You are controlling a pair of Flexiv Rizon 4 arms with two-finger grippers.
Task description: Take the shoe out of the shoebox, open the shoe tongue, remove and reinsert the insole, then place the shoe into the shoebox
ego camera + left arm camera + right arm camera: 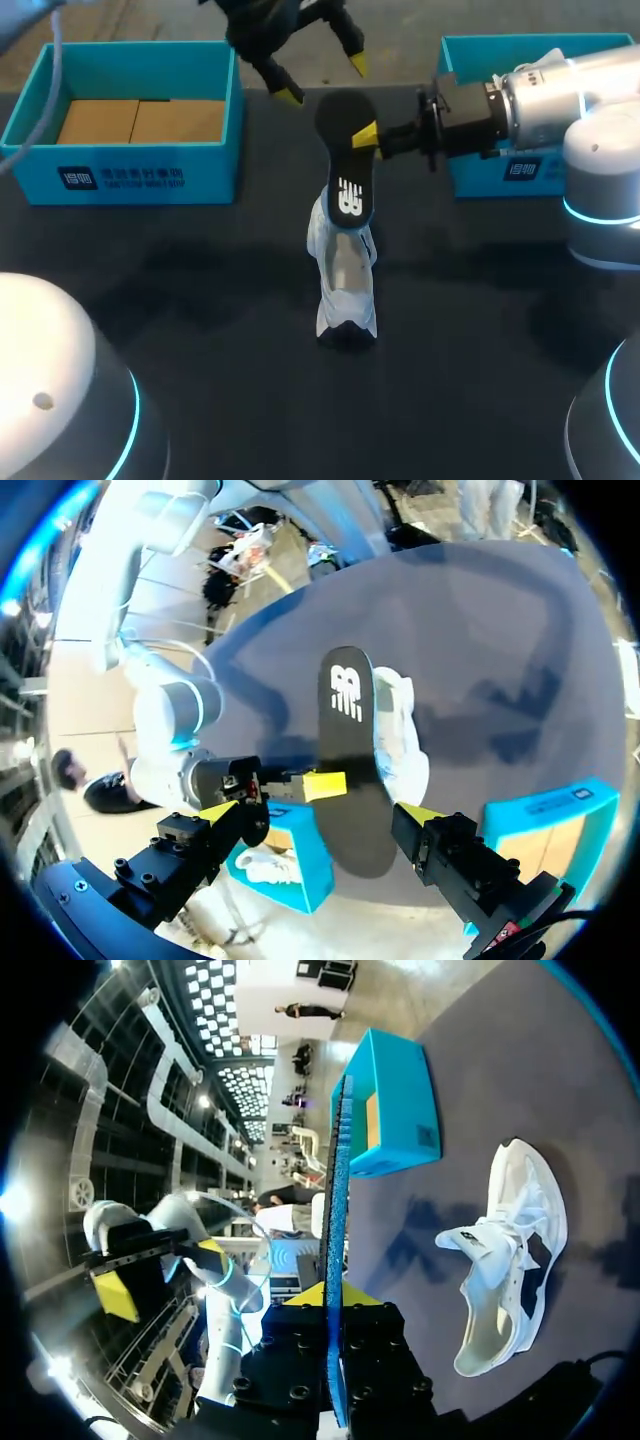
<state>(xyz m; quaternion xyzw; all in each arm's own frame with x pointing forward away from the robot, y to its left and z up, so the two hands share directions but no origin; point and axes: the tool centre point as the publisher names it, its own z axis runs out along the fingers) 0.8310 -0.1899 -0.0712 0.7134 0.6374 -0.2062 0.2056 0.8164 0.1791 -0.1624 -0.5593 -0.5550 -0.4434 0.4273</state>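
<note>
The right fingers [365, 133] are clamped flat on the insole [347, 150], one yellow tip on each face, gripping it partway along its length. The insole is a thin, long oval sheet held clear of the surface [200, 300]. Its top face is smooth black with a white mark, and in the right wrist view, where it stands edge-on between the fingers, its underside is blue with a fine pebbled grain. The blocky black finger mount joins a glossy silver-white right arm [575, 85] that comes in from the far right corner.

The left fingers [288, 95] are spread wide apart with nothing gripped. They hang over the far edge of the surface, just beyond the insole's far end. In the left wrist view that rounded end sits between the two angular black fingers, and I cannot tell whether it touches either one.

The shoe [345, 290] rests on the surface near its middle, out of any box, with the insole's near end above its front part. It is a white trainer with soft, padded-looking panels, black patches at the toe and side, and an open pale mouth; its toe points toward the far edge.

An open-topped, straight-walled teal box [150, 178] lined with brown card stands at the far left corner. A second teal box [470, 60] stands at the far right corner, partly behind the right arm. The surface is dark and matte.
</note>
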